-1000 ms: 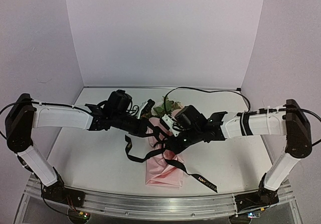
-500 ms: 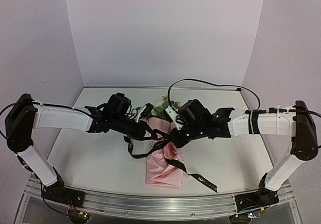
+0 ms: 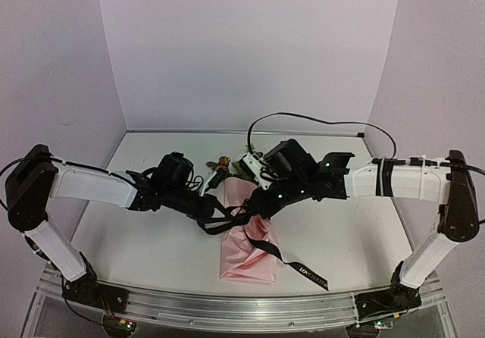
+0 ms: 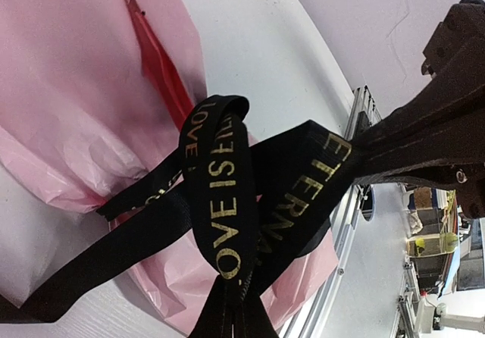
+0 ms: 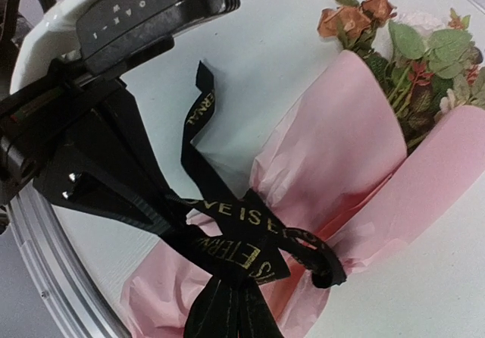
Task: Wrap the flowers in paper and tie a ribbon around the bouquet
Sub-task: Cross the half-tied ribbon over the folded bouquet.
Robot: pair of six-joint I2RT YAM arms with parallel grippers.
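Ribbon knot on bouquet: left gripper and right gripper, jaws closed, each pinch one tail from opposite sides, apparently to draw the knot tight.

Left arm, right arm — inward, fingers closed

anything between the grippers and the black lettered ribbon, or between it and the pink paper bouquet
Nothing visible. The left gripper and right gripper each clamp the narrow black gold-lettered ribbon, which loops around the middle of the pink paper bouquet.
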